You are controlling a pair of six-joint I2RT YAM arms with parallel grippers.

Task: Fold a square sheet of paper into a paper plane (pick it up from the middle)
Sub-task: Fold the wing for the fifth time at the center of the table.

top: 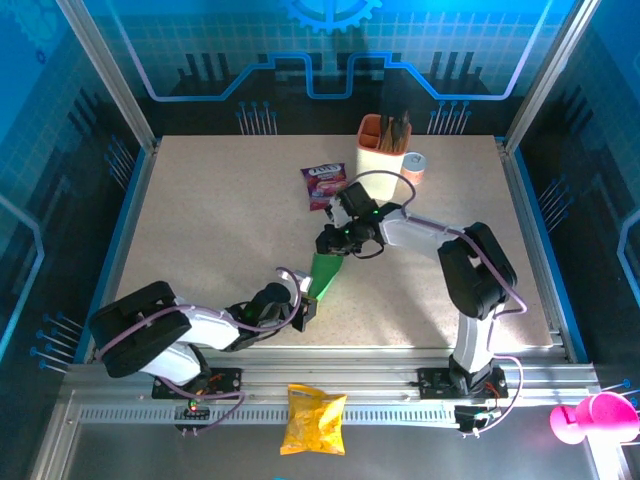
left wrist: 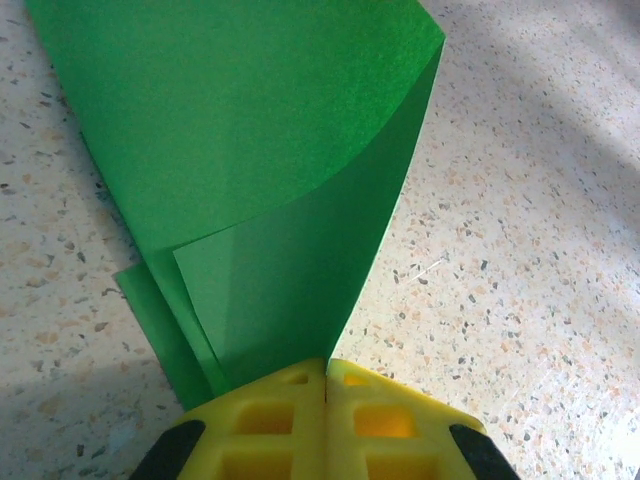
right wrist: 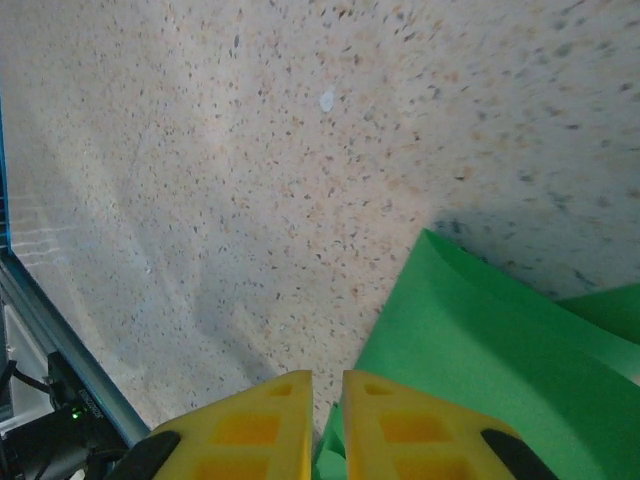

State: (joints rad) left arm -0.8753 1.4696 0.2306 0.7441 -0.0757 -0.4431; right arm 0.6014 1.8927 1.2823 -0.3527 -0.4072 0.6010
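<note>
The square sheet of paper is bright green and folded into a narrow, curling shape in mid-table, between the two arms. My left gripper is shut on its near end. In the left wrist view the yellow fingers meet at the left gripper, and the folded paper fans out ahead, one layer bowed upward. My right gripper hangs over the far end. In the right wrist view its jaws stand a narrow gap apart, the paper lying beside and under the right finger.
A purple snack sachet lies behind the paper. An orange-and-white holder stands at the back, and a pink cup is off the front right corner. A yellow crisp bag rests on the front rail. Blue frame rail borders the table.
</note>
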